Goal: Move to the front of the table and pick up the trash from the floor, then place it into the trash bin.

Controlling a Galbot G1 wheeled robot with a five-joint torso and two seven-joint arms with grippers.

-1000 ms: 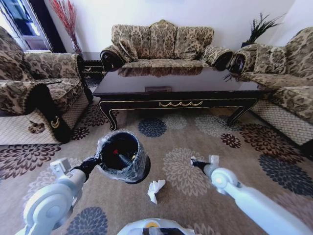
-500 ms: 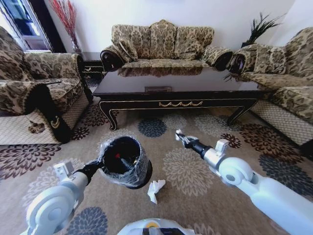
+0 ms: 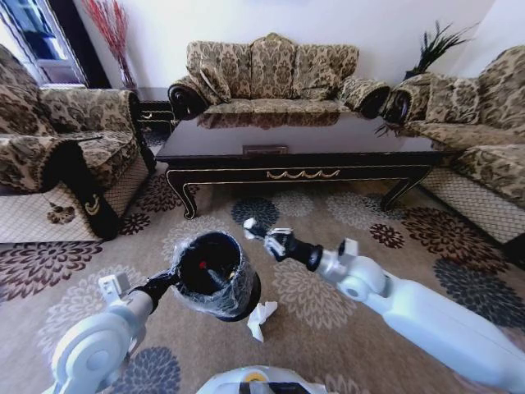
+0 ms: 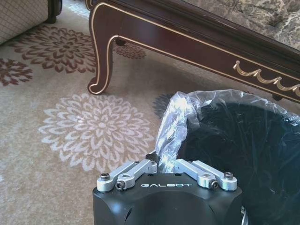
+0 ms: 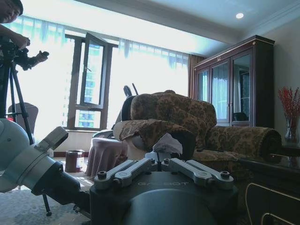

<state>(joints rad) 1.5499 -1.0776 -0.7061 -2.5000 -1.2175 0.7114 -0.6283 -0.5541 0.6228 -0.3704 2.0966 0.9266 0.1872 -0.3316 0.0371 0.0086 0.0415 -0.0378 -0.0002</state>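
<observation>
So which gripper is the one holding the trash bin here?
The left gripper: it is clamped on the rim of the black trash bin, holding it tilted above the floor. The right gripper sits beside the bin, pinching a white scrap.

This is a living room in a home. Beyond the right pincer (image 3: pixel 257 232) stands a long dark table (image 3: pixel 295 148) with gold ornament, and behind the table is a sofa (image 3: pixel 275 78) with a brown flower pattern. Two more sofas of the same cloth stand at both sides, one (image 3: pixel 57 156) past the left pincer (image 4: pixel 165 165) and one (image 3: pixel 484 131) far to the right. Under both pincers is a carpet (image 3: pixel 320 246) with round flower medallions. Behind the table are red branches (image 3: pixel 111 29) and a dark plant (image 3: pixel 439 45). In the right wrist view there are a tall window (image 5: pixel 93 82) with curtains and a dark cabinet (image 5: pixel 234 79) with glass doors.
</observation>
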